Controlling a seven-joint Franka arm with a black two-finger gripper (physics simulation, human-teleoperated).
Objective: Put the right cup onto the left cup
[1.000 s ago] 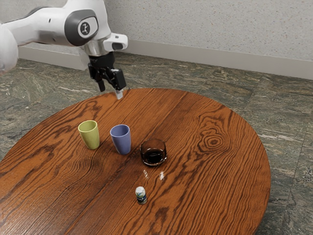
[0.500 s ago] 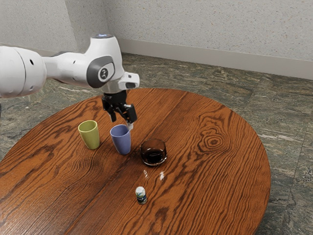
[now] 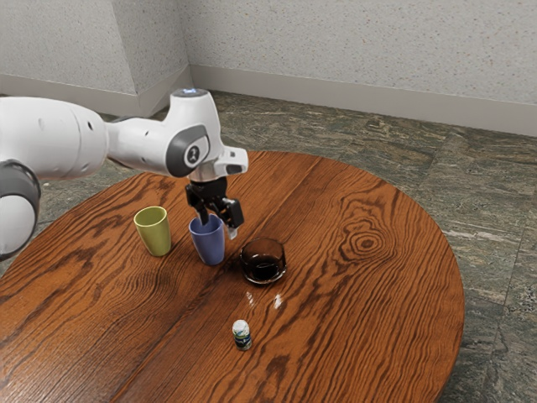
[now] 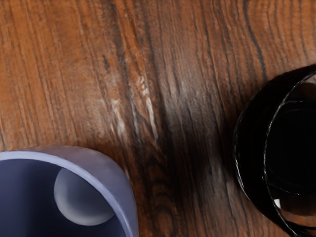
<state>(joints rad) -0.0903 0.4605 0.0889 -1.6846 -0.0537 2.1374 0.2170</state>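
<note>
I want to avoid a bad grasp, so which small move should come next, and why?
Probably ease the open gripper slightly lower before closing: one finger appears over the blue cup's mouth, the other outside its rim, toward the dark glass bowl.

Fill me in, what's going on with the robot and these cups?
The robot arm has its open gripper at the rim of the blue cup, apparently about to grasp it. That cup stands upright on the wooden table, between the green cup and a dark glass bowl. The cups are not stacked yet.
</note>
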